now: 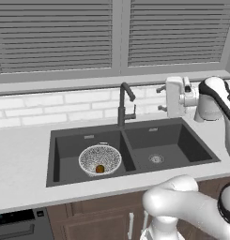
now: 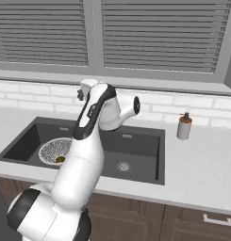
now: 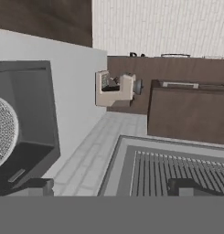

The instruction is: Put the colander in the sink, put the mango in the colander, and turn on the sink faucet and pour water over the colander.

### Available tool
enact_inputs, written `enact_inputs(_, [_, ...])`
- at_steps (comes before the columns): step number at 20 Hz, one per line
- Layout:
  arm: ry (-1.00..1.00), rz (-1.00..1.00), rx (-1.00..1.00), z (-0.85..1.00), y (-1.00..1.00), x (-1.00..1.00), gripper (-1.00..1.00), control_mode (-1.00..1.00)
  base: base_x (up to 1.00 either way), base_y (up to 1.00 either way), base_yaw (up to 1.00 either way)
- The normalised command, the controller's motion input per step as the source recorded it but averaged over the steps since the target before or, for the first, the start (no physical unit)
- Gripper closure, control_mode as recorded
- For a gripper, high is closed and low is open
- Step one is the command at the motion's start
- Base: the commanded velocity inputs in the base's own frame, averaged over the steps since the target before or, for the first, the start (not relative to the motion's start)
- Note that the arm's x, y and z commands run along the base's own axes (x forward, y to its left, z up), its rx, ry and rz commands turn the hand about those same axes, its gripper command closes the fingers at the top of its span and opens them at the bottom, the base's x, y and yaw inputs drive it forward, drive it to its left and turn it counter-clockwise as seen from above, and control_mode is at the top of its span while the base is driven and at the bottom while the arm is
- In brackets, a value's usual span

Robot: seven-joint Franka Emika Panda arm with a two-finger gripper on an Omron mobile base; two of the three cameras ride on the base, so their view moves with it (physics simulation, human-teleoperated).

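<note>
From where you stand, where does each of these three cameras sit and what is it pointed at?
Left base view: behind the arm's left, looking down at the sink, colander and faucet; the white arm crosses its right side.
Right base view: behind the arm's right, same sink, soap bottle beside; the arm rises at left.
Hand view: rolled sideways by the gripper.
Both base views share the colander and mango.

Speckled grey-white mesh colander (image 1: 100,159) upright in left basin of dark double sink (image 1: 191,144), small brownish-orange mango (image 1: 100,168) inside it near the front rim, dark gooseneck sink faucet (image 1: 125,105) behind the divider
</note>
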Motion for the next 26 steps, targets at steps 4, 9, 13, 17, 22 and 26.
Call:
enact_inputs(4, [-0.04,0.06,0.00,0.00,0.00,0.38,-1.00,-1.00,0.00,0.00,0.00])
enact_inputs(9, [-0.03,0.02,0.00,0.00,0.04,0.20,-1.00,-1.00,0.00,0.00,0.00])
enact_inputs(13, [-0.04,0.00,0.00,-0.03,0.17,0.11,-1.00,-1.00,0.00,0.00,0.00])
enact_inputs(17, [-0.03,0.00,0.00,-0.24,0.20,0.10,-1.00,-1.00,0.00,0.00,0.00])
enact_inputs(22, [0.00,0.00,0.00,-0.29,0.16,0.14,-1.00,-1.00,0.00,0.00,0.00])
enact_inputs(26, [0.00,0.00,0.01,-0.06,0.09,0.25,-1.00,-1.00,0.00,0.00,0.00])
